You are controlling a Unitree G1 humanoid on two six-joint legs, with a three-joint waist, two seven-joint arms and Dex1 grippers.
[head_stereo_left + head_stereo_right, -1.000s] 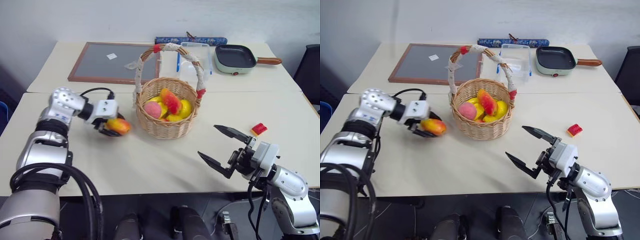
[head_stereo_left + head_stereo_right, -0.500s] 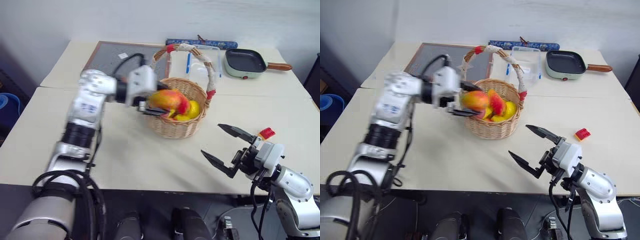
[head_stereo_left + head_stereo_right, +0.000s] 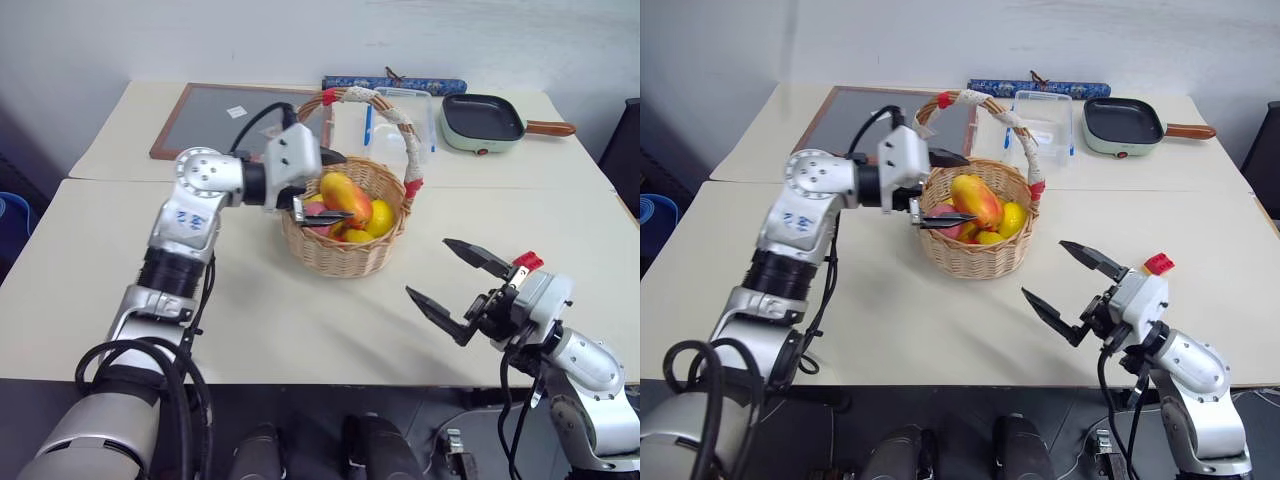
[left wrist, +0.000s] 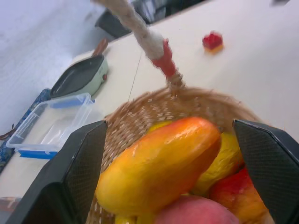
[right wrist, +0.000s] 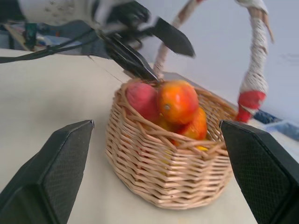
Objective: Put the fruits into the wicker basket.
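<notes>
Now that the left gripper (image 3: 940, 190) has swung from the counter (image 3: 940, 300) to the rim of the wicker basket (image 3: 975, 255) and spread its fingers wide, the mango it carried (image 3: 976, 198) lies on top of the other fruit inside, released. The right gripper (image 3: 1068, 284) hangs open and empty, near the basket. Both mangoes appear to be in the basket, so the task looks nearly done.

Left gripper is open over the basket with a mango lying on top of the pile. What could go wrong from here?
1. The mango lies high on the heaped fruit in the basket; it might roll out.
2. The left gripper has one finger low beside the mango and the handle arching just behind; pulling back carelessly could nudge the fruit or snag the handle.
</notes>
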